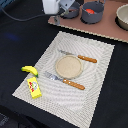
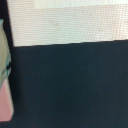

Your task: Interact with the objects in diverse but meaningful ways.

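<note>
A yellow banana [image 1: 29, 70] lies at the placemat's edge on the exterior view's left. A yellow rectangular box with red marks [image 1: 34, 87] lies just in front of it on the mat. Something red [image 1: 90, 10] sits inside a dark pot [image 1: 93, 13] at the back. The brown sausage is out of view. My gripper [image 1: 56, 19] hangs from its white body at the back, over the corner of a tan board [image 1: 95, 27], far from the banana and box. Its fingers are open. The wrist view shows black cloth [image 2: 70, 85], a pale surface [image 2: 70, 22] and something pink and greenish at its left edge.
A round tan plate [image 1: 68, 66] sits mid-mat on the woven placemat [image 1: 95, 95], with a wooden-handled knife [image 1: 80, 57] behind it and a fork [image 1: 65, 80] in front. A second dark pot [image 1: 70, 12] and a pale bowl [image 1: 123, 17] stand on the board.
</note>
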